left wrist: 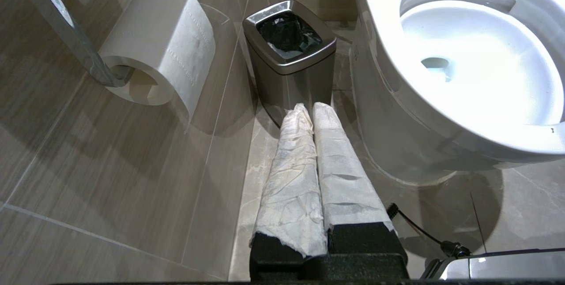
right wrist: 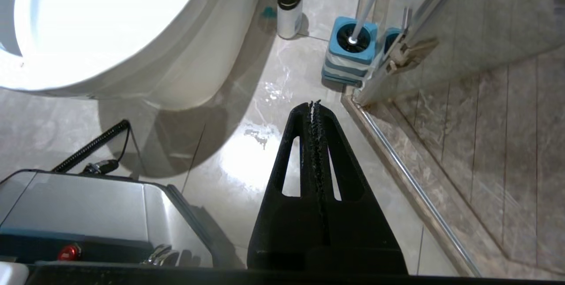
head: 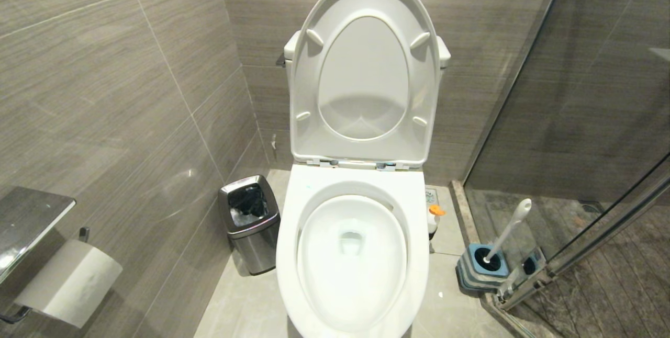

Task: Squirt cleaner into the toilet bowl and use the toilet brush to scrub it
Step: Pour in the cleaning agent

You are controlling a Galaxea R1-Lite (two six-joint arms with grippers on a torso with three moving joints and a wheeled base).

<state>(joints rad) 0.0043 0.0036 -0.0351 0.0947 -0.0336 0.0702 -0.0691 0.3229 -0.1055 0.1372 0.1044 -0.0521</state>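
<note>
Against the tiled back wall, the toilet bowl [head: 352, 254] stands with seat and lid raised, leaving the basin fully exposed for cleaning; no blue tint is evident in it, so cleaner appears not yet applied. The toilet brush [head: 506, 232] stands in its blue holder [head: 484, 267] on the floor to the bowl's right, beside the glass shower door, handle leaning upward for easy reach. The right gripper [right wrist: 314, 105] hangs low over the floor, fingers pressed together and empty, pointing toward the holder. The left gripper [left wrist: 307, 109], paper-wrapped fingers closed, idles near the steel bin [left wrist: 289, 55].
</note>
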